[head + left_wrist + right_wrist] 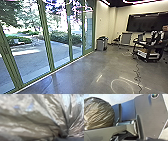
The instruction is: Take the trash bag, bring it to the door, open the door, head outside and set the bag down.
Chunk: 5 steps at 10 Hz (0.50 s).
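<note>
Probably the near trash bag (99, 114) was light, soft and slippery, best held by its gathered neck (64, 132), the pincers' state unclear.

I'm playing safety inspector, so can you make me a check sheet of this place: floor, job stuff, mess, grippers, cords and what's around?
surface: smooth grey floor, shiny, with pale streaks and a curved line
job's things: bag, full and round, its plastic bunched into folds
clutter: bin near the wall; loaded cart
grippers: bag close up at the left wrist camera; grip can't be told
cables: cord wiggling across the floor
surroundings: green-framed glass, bushes outside, screen, person by the cart
</note>
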### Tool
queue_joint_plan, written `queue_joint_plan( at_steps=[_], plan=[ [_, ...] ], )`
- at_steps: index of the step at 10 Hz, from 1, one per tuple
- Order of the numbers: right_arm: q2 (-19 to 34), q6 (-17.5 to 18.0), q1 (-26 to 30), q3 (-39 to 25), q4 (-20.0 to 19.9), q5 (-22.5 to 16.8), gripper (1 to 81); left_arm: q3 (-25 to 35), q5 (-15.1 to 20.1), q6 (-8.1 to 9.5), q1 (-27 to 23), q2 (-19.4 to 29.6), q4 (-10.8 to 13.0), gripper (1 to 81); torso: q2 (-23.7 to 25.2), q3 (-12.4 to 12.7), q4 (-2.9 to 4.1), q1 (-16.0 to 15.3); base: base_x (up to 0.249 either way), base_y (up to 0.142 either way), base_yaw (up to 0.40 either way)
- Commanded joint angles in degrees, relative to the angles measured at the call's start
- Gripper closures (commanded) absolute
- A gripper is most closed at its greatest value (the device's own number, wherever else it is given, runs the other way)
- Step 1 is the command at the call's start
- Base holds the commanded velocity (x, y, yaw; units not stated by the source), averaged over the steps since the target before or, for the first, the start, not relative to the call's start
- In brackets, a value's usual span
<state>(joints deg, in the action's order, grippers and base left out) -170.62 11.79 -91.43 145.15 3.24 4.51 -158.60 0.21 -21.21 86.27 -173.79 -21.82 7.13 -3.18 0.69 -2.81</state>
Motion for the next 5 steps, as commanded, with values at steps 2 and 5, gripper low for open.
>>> queue_joint_plan(
  at_steps=[2,5],
  plan=[
    [-0.2,-0.2,2.6,-0.6,0.5,-2.9,1.0,0.2,3.5,-0.59,-3.2,0.0,0.6,81.1,0.0,0.0,0.00,0.0,0.113,-0.080,0.000],
    [-0.2,-0.2,2.6,-0.6,0.5,-2.9,1.0,0.1,3.5,-0.59,-3.3,0.0,0.6,81.1,0.0,0.0,0.00,0.0,0.114,-0.080,0.000]
  ],
)
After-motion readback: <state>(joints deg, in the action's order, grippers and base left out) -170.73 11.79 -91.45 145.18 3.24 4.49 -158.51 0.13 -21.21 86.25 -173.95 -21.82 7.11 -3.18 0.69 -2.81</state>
